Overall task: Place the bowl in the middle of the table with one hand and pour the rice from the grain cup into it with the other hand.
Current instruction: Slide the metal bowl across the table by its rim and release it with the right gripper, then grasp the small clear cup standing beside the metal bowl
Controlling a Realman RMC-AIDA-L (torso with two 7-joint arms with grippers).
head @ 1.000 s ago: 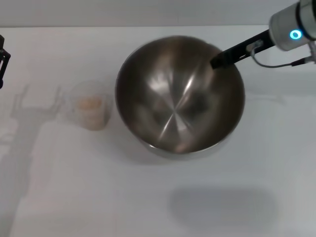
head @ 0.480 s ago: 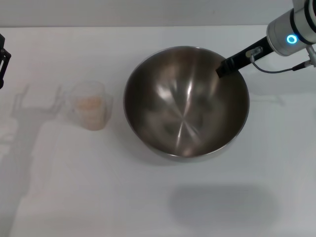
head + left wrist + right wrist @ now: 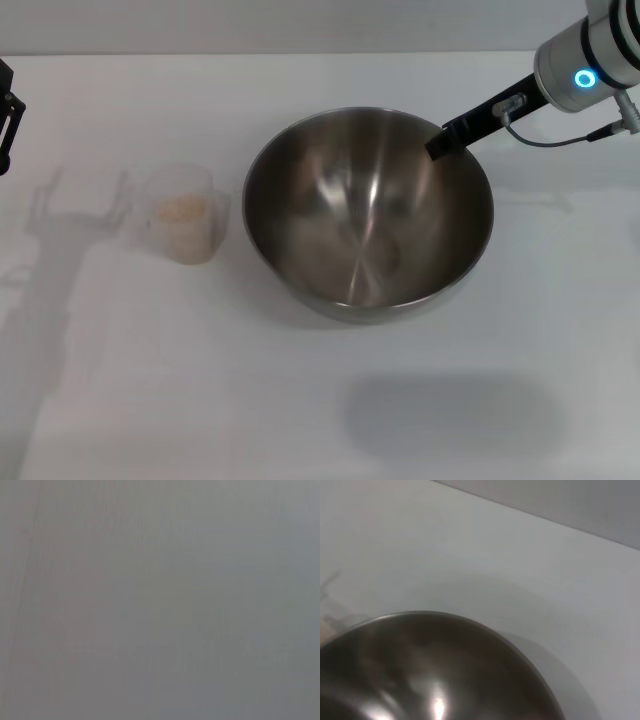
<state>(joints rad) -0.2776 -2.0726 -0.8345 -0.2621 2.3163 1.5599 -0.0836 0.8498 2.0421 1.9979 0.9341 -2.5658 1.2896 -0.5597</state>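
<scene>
2 arms in play, 1 at each side of the head view. White table (image 3: 320, 400), matte, under everything. Stainless-steel bowl (image 3: 368, 215) upright near the table's middle, shiny grey inside, nothing in it, by far the largest item. Same bowl (image 3: 425, 675) close up in the right wrist view, curved rim against the table (image 3: 470, 550). Right arm reaching in from the far right of the bowl, grey link with a glowing blue ring, dark finger stretched down to the bowl's far-right rim. Right gripper (image 3: 447, 138) at that rim, 1 dark fingertip overlapping the lip; nearly shut on the rim; cannot tell whether starting to release, the other finger hidden. Left gripper (image 3: 6, 115) parked at the table's left edge, well apart from the bowl, only a dark sliver showing; it is wide open. Left wrist view plain grey, nothing to make out. Clear plastic grain cup (image 3: 183, 215) upright on the table just left of the bowl, near it but not touching, nearly see-through. Pale beige rice (image 3: 183, 209) inside the cup as a small heap. Faint shadows on the table left of the cup and in front of the bowl.
</scene>
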